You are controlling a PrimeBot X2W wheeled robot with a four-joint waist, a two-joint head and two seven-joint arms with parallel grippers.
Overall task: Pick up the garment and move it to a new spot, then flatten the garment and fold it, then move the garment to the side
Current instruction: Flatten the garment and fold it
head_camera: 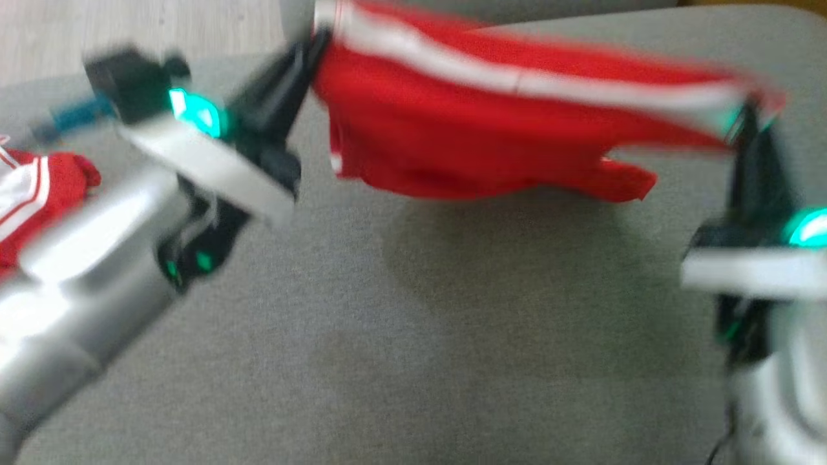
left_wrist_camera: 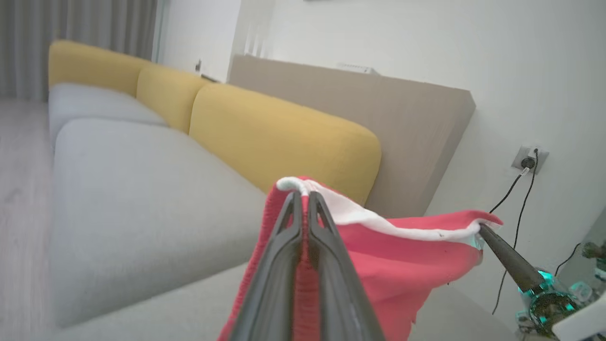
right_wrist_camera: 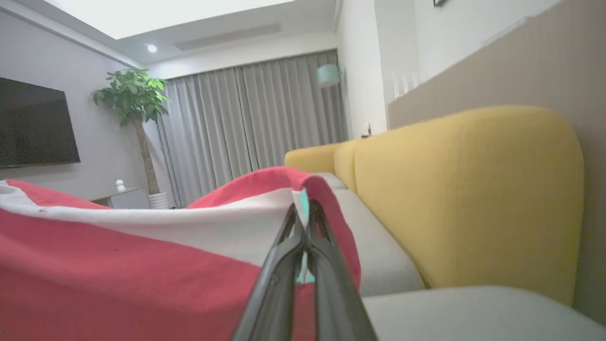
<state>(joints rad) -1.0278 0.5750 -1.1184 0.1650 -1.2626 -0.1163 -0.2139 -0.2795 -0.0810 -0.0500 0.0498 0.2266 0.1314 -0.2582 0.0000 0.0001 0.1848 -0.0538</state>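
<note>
The garment (head_camera: 465, 123) is red with a white stripe along its top edge. It hangs stretched between my two grippers above the grey seat cushion (head_camera: 400, 323), its lower hem loose. My left gripper (head_camera: 316, 42) is shut on the garment's left corner, and my right gripper (head_camera: 749, 119) is shut on its right corner. In the left wrist view the fingers pinch the red and white edge of the garment (left_wrist_camera: 402, 255), with the right gripper's finger (left_wrist_camera: 506, 255) at the far corner. In the right wrist view the closed fingers (right_wrist_camera: 303, 232) clamp the garment (right_wrist_camera: 118, 265).
Another red and white garment (head_camera: 39, 194) lies at the cushion's left edge. Yellow back cushions (left_wrist_camera: 284, 142) and a beige wall panel (left_wrist_camera: 402, 123) stand behind the seat. Cables hang from a wall socket (left_wrist_camera: 528, 161). Pale wooden floor (head_camera: 129, 26) lies beyond the cushion.
</note>
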